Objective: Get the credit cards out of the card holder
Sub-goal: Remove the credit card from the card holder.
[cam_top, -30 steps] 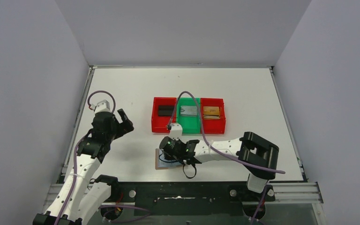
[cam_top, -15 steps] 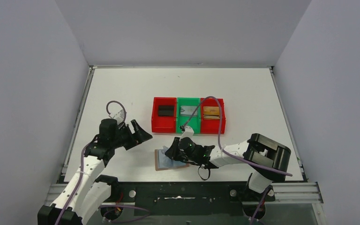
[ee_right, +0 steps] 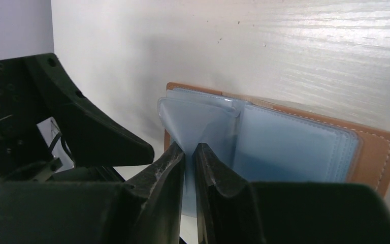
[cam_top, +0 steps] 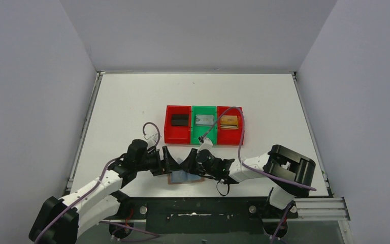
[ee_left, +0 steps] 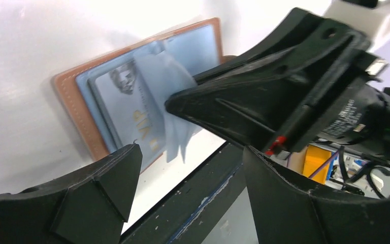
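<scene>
My right hand (ee_right: 189,152) is clenched on a translucent grey-blue plastic sleeve (ee_right: 198,119), holding it up from the tan leather card holder (ee_right: 381,152) open on the white surface (ee_right: 284,46). My left hand (ee_left: 190,152) hangs released near the silver-grey card (ee_left: 124,107) showing beneath. Next it likely must pinch that card's edge and slide it out.

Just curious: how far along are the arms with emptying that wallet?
Done: black card, grey card and gold card lie in the bins. In hand: the right pincer pinches a wallet sleeve up, the open left pincer beside it. Left: the VIP card inside.
</scene>
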